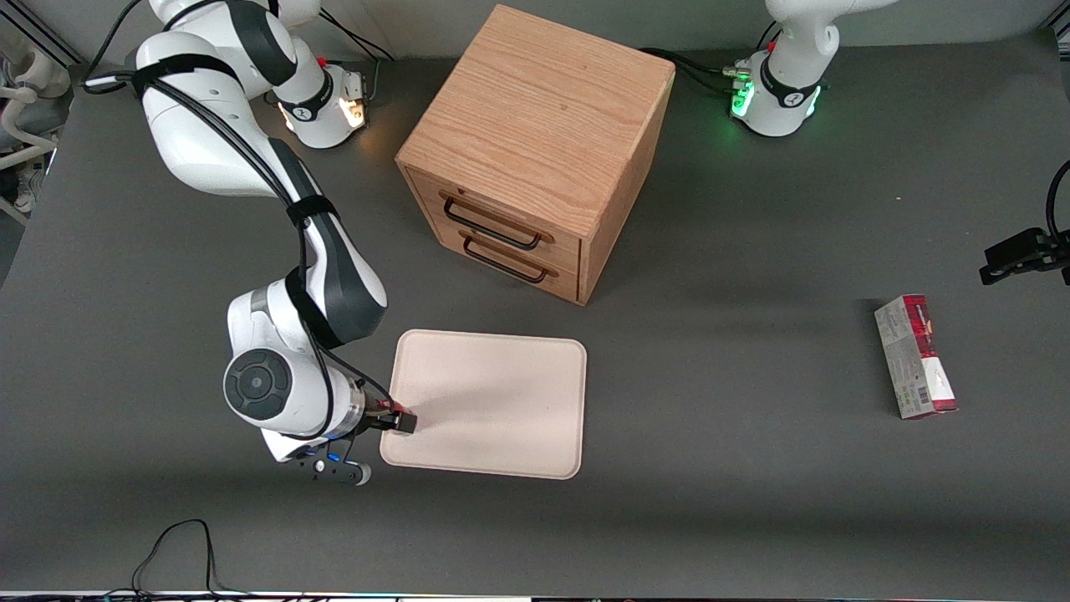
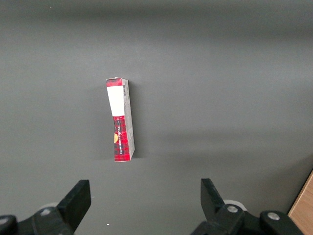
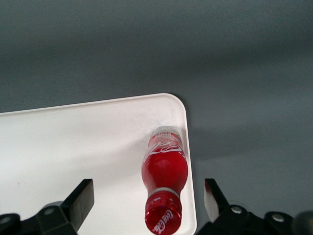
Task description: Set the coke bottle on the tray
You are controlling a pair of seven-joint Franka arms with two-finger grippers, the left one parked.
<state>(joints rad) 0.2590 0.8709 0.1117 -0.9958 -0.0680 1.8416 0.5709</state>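
The coke bottle [image 3: 164, 191] stands upright on the tray [image 3: 73, 147], close to the rim at one rounded corner. The gripper [image 3: 148, 200] hangs above it with its fingers [image 3: 80, 198] spread wide, one to each side of the bottle and clear of it, holding nothing. From the front, the gripper [image 1: 393, 420] sits over the tray's [image 1: 501, 401] edge toward the working arm's end of the desk [image 1: 710, 468], and almost all of the bottle is hidden under it; only a sliver of red shows. The wrist view cuts off the fingers' upper parts.
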